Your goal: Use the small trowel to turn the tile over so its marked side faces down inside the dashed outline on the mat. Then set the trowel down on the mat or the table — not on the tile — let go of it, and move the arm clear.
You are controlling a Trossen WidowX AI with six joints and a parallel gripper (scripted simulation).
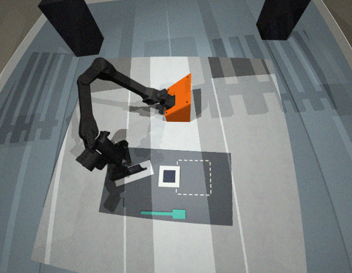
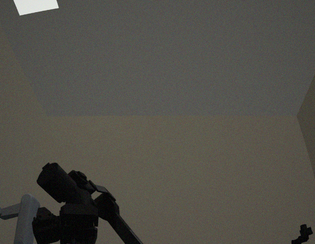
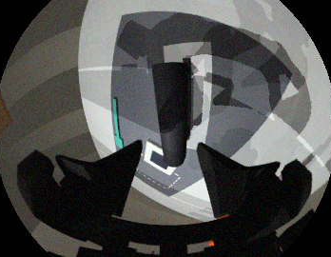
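The tile [image 1: 168, 176] [image 3: 161, 159] lies flat on the dark mat [image 1: 221, 188] [image 3: 137, 97], white-bordered with a dark square facing up. Its right edge slightly overlaps the left side of the dashed outline [image 1: 194, 194]; most of it is outside. The teal trowel [image 1: 162, 213] [image 3: 117, 121] lies flat near the mat's front edge, handle left, blade right. My gripper [image 3: 169, 145] is open, with its fingertips apart and not touching the trowel or tile. In the top view it hangs over the mat's left part, left of the tile.
A pale plate [image 1: 135, 174] shows close to the gripper; what it belongs to is unclear. A dark cylinder [image 3: 173, 114] stands in the wrist view's middle. The arm reaches from an orange block [image 1: 180, 98] behind the mat. Two black blocks [image 1: 79, 28] [image 1: 280, 20] stand at the back.
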